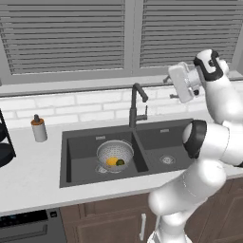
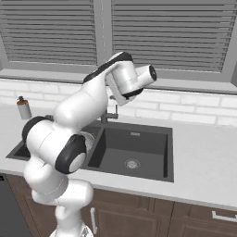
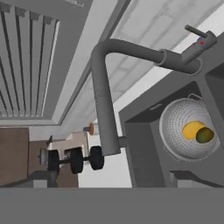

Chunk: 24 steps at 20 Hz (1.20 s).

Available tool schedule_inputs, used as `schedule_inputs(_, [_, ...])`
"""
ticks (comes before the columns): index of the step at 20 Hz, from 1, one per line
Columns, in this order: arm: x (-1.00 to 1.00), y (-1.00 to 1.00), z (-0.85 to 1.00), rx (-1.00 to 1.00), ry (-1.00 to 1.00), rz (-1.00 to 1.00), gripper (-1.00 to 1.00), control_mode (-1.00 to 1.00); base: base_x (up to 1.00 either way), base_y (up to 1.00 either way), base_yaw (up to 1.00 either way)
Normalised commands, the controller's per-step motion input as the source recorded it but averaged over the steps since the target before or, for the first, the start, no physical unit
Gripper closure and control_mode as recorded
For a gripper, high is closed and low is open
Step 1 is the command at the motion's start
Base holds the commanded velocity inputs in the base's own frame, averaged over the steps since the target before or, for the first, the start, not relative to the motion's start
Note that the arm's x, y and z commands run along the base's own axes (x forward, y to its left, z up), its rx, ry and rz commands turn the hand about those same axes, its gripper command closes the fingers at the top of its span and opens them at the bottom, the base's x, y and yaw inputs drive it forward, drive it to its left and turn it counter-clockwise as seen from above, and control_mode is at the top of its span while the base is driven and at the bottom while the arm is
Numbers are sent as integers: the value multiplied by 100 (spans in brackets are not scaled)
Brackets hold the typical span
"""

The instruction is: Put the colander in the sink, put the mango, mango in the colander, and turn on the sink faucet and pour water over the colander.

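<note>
The silvery colander (image 1: 115, 153) sits in the left basin of the dark sink (image 1: 76, 142). Both mangoes lie in it, the yellow mango (image 1: 112, 161) beside the greenish mango (image 1: 120, 162). The gooseneck sink faucet (image 1: 136, 107) rises behind the divider, its spout hooked toward me. My gripper (image 1: 170, 88) hangs open and empty in the air to the right of the spout, level with its top. In the hand view the faucet (image 3: 105, 87) and its lever (image 3: 194, 31) lie ahead, with the colander (image 3: 190, 129) beyond. Water is out of view.
A small grey bottle with a brown top (image 1: 39, 129) stands on the counter left of the sink. A dark rack (image 1: 4, 142) sits at the far left edge. Window blinds and a sill (image 1: 71, 85) run behind the faucet. The right basin (image 2: 134, 152) holds nothing.
</note>
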Motion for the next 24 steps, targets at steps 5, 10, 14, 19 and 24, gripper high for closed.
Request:
schedule_inputs(5, [50, 27, -12, 0, 6, 5, -100, -100, 0, 0, 0])
schedule_inputs(10, [37, 12, -34, 1, 3, 8, -100, -100, 0, 0, 0])
schedule_inputs(14, [3, 6, -40, 4, -1, 15, -100, -100, 0, 0, 0])
schedule_inputs(19, [11, 26, -8, 5, -5, 14, -100, -100, 0, 0, 0])
schedule_inputs(24, [27, 24, 9, 9, -3, 6, -100, -100, 0, 0, 0])
